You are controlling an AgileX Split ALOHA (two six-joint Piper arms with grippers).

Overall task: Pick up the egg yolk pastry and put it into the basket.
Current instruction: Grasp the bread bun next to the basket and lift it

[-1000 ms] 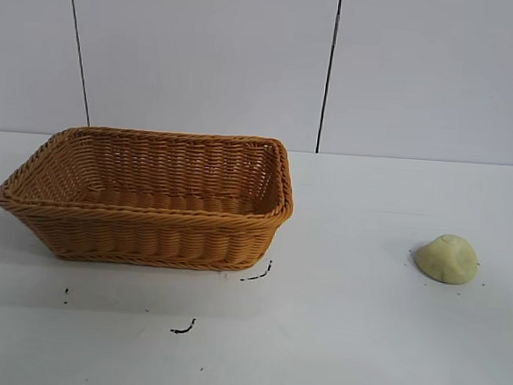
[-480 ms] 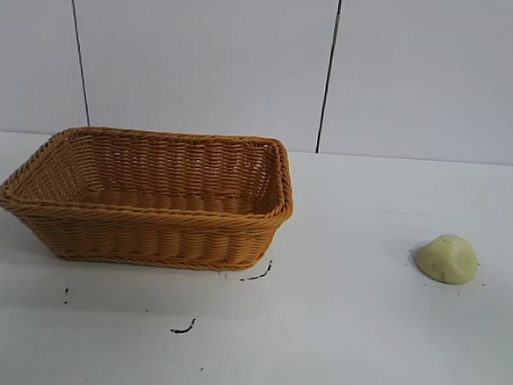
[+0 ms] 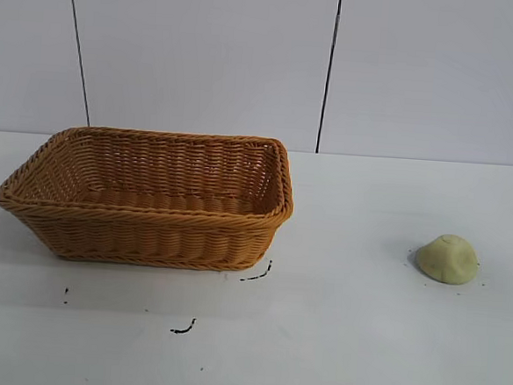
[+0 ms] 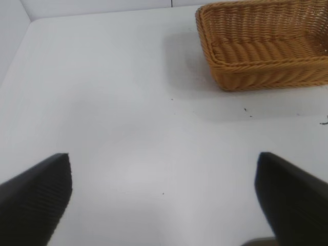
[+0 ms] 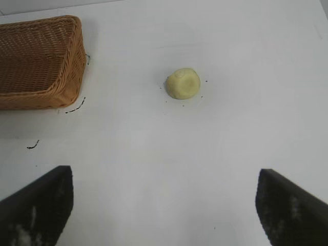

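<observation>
The egg yolk pastry (image 3: 447, 258), a small pale yellow-green dome, lies on the white table at the right; it also shows in the right wrist view (image 5: 183, 83). The golden-brown wicker basket (image 3: 148, 233) stands at the left with nothing in it, and part of it shows in each wrist view (image 4: 256, 77) (image 5: 66, 87). My right gripper (image 5: 164, 177) is open, held above bare table some way short of the pastry, with nothing between its black fingers (image 5: 43, 205). My left gripper (image 4: 164, 164) is open over bare table, apart from the basket. Neither arm shows in the exterior view.
Small black marks (image 3: 183, 328) dot the white table (image 3: 343, 340) in front of the basket. A pale panelled wall (image 3: 204, 57) with dark vertical seams rises behind the table. Bare table lies between basket and pastry.
In the exterior view nothing has visibly moved; basket and pastry stay in place.
</observation>
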